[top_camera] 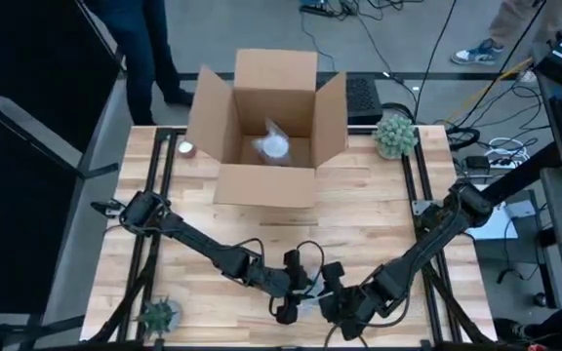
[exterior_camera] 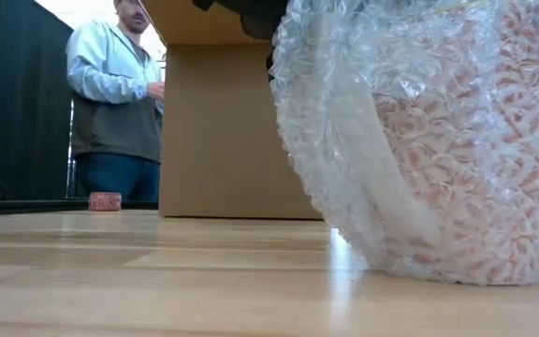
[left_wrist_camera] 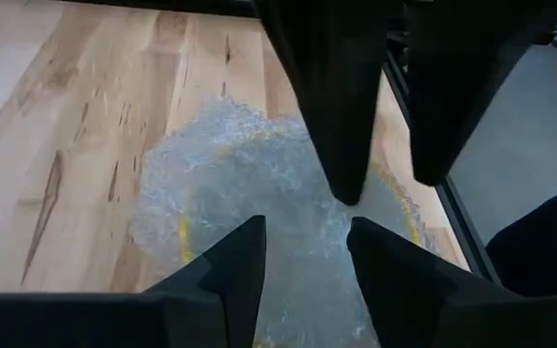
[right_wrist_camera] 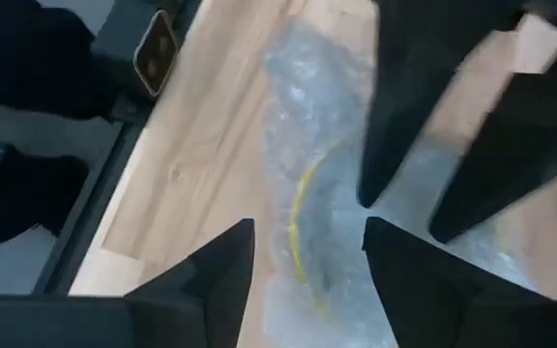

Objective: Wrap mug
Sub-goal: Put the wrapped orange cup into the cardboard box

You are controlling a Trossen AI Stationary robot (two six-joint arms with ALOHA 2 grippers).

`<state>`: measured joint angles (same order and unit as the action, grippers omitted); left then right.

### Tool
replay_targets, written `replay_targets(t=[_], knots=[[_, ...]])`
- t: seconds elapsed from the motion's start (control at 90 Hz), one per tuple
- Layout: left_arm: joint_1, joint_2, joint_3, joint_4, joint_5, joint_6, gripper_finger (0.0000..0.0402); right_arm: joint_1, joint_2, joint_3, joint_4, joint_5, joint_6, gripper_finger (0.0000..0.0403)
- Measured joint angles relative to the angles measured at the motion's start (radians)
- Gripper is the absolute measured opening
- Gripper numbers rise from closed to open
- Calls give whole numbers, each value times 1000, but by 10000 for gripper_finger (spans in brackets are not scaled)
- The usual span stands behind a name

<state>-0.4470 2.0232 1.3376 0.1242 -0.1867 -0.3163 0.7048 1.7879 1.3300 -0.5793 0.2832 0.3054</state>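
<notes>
Now | left gripper (left_wrist_camera: 303, 256) fingers apart, over bubble wrap (left_wrist_camera: 259, 193) | right gripper (right_wrist_camera: 307, 261) fingers apart, facing it

Open cardboard box (top_camera: 266, 127) at table's 12 o'clock, clear plastic-wrapped item (top_camera: 273, 146) inside it. Small round potted plant (top_camera: 395, 135) at 2 o'clock, right of box. Spiky plant (top_camera: 158, 316) at 8 o'clock. Bubble-wrapped mug (exterior_camera: 438, 140) at 6 o'clock, on wooden table (top_camera: 359, 205).

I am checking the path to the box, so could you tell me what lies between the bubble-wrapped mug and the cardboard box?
Nothing: in the high view, only bare table separates the bubble-wrapped mug from the cardboard box.
</notes>
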Motion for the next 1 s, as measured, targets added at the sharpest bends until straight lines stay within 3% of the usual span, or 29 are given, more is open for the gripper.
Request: replay_targets(t=[0.078,0.422,0.622,0.833,1.0], knots=[[0,-10,0,-9,0,-19,143,-24,28,0,-17,-50,18,187],[-29,-99,-4,-53,14,-43,143,-53,107,3,-26,-45,-47,176],[-73,-165,-3,-163,6,-93,143,-52,144,5,-21,-46,-80,128],[-151,-202,-2,-322,-21,-180,143,-43,149,1,27,-96,-80,23],[-232,-234,-2,-449,-139,-243,143,-15,159,47,13,-128,-78,18]])
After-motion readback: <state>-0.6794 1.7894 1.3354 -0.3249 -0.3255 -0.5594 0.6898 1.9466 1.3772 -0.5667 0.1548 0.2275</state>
